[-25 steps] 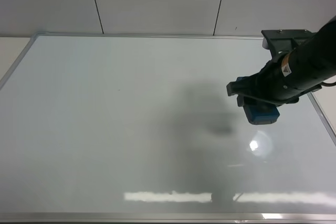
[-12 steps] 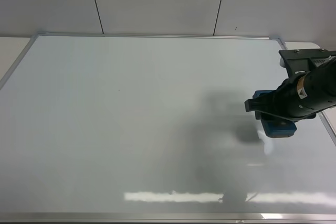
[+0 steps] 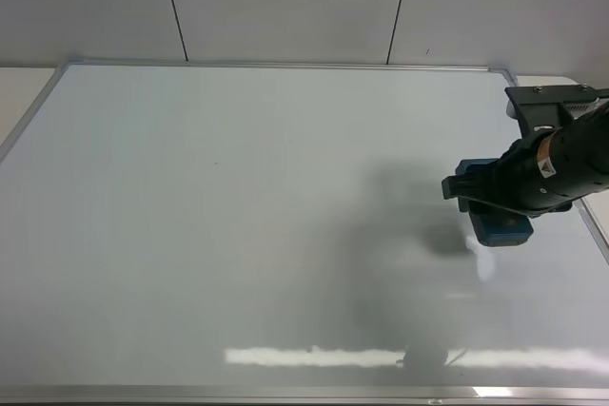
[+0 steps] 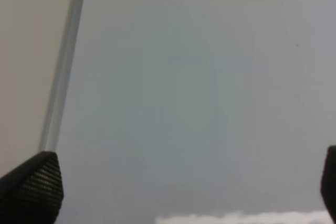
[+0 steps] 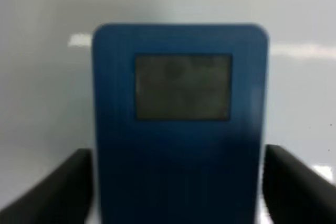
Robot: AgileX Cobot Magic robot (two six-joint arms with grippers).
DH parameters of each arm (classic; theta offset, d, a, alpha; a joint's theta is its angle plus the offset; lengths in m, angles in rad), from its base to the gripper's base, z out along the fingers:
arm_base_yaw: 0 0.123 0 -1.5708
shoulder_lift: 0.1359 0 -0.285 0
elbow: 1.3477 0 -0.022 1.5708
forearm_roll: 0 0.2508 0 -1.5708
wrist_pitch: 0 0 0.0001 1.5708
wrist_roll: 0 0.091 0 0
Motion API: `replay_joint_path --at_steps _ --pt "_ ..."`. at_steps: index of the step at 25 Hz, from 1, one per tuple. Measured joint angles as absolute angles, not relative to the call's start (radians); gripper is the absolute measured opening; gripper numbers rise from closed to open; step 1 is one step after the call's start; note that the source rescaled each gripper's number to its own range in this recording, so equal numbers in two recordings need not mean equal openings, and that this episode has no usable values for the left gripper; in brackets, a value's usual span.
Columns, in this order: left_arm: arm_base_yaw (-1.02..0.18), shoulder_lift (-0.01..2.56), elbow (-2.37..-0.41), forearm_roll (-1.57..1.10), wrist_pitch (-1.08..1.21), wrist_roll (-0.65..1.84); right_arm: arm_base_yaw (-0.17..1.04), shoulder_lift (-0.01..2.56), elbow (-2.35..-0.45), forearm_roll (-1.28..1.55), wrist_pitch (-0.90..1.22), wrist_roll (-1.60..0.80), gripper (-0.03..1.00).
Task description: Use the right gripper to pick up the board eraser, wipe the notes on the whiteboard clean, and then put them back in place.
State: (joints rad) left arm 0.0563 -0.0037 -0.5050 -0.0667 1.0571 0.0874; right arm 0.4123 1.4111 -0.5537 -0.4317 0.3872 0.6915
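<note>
right gripper (image 5: 178,182): jaws parted, a sliver of gap each side of the board eraser (image 5: 178,124), which sits between them | eraser flat on whiteboard (image 3: 238,216) beneath tool | beyond: no notes visible, wiping looks done | left: withdraw

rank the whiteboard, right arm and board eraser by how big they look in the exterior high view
1. whiteboard, fills most of the view
2. right arm, partly cut off by the picture edge and nearer the camera, so its rank is unsure
3. board eraser, mostly hidden under the arm
</note>
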Motion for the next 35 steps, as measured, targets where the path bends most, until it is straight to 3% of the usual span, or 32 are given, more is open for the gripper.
replay_joint_path --at_steps 2,4,6,18,25,35 --pt "0.056 -0.004 -0.505 -0.067 1.057 0.087 0.412 1.411 -0.554 -0.433 0.380 0.691 0.72" --pt "0.056 -0.004 -0.505 -0.067 1.057 0.087 0.412 1.411 -0.554 -0.433 0.368 0.691 0.89" --pt "0.056 -0.004 -0.505 -0.067 1.057 0.087 0.412 1.411 -0.554 -0.436 0.363 0.691 0.96" --pt "0.056 -0.004 -0.505 -0.067 1.057 0.087 0.411 1.341 -0.553 -0.379 0.406 0.628 1.00" --pt "0.056 -0.004 -0.505 -0.067 1.057 0.087 0.322 1.032 -0.553 -0.262 0.480 0.441 1.00" --pt "0.056 -0.004 -0.505 -0.067 1.057 0.087 0.264 0.542 -0.651 -0.158 0.854 0.185 1.00"
